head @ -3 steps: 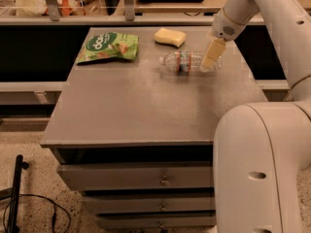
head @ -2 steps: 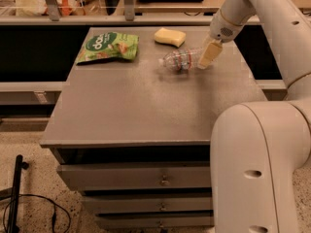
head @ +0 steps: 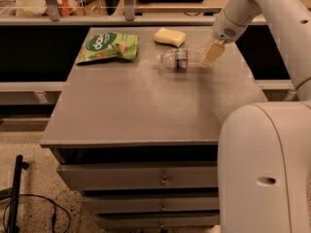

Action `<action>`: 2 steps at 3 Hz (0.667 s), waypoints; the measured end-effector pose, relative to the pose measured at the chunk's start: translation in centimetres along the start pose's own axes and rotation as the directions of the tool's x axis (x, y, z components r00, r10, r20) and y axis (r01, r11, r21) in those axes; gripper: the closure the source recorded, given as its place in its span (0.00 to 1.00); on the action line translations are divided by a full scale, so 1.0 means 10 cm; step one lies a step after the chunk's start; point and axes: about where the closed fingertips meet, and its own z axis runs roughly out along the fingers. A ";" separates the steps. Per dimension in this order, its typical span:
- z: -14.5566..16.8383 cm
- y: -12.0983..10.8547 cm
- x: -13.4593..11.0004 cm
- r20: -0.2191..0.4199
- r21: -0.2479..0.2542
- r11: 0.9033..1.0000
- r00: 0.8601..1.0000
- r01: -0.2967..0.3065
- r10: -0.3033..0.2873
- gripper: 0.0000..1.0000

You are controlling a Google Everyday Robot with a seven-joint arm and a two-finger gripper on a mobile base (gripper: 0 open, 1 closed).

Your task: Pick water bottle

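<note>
Looming robot base (head: 262, 169): hogged the lower right of the frame, nearest thing in view, parked right against the table.
Drawers (head: 141, 178): bottom centre, all shut, nothing to do with this job.
Table (head: 136, 110): grey top, with all the items sitting toward the upper part of the frame.
Water bottle (head: 184, 58): lay on its side on the tabletop, upper centre-right, cap end pointing left. Not off the surface, so the pick wasn't done.
Gripper (head: 212, 55): upper right, down at the bottle's right end. Honestly couldn't tell if it was touching or just beside, but it was closing. I'd say the reach was basically done, with grasp and lift left.
Green bag (head: 108, 46): upper left, well apart from the bottle.
Sponge (head: 170, 37): upper centre, just behind the bottle, untouched.
</note>
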 end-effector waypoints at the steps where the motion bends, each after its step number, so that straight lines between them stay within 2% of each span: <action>1: -0.31 0.03 -0.01 0.064 0.049 0.999 0.998 -0.021 0.018 1.00; 2: -0.78 0.10 -0.10 0.170 0.128 0.991 0.985 -0.039 0.017 1.00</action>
